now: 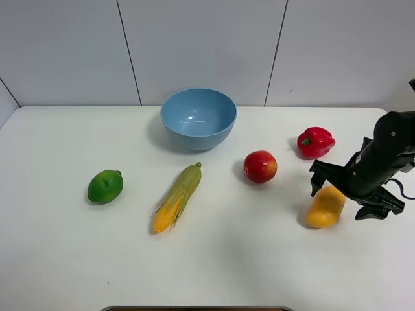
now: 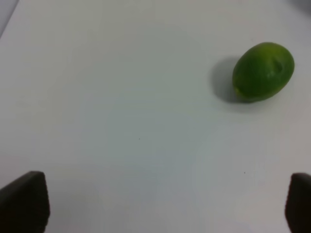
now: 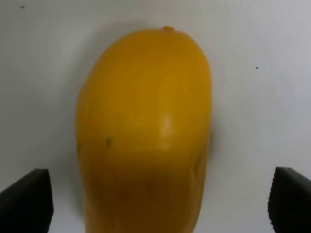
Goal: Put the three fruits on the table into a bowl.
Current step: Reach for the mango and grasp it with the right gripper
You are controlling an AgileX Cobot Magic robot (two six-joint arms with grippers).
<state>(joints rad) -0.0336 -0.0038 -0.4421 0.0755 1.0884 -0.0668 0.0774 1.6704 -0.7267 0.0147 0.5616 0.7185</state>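
The yellow-orange mango [image 1: 325, 207] lies on the white table [image 1: 246, 259] at the right; it fills the right wrist view [image 3: 146, 131]. My right gripper [image 1: 343, 196] is open, with one finger on each side of the mango. The red apple [image 1: 260, 166] sits right of centre. The green lime [image 1: 105, 186] lies at the left and shows in the left wrist view [image 2: 263, 72]. The light-blue bowl [image 1: 198, 118] stands empty at the back centre. My left gripper [image 2: 165, 204] is open over bare table, short of the lime; it is out of the exterior high view.
A husked corn cob [image 1: 177, 196] lies between the lime and the apple. A red bell pepper [image 1: 315, 142] sits behind the mango, near my right arm. A grey panelled wall stands behind the table.
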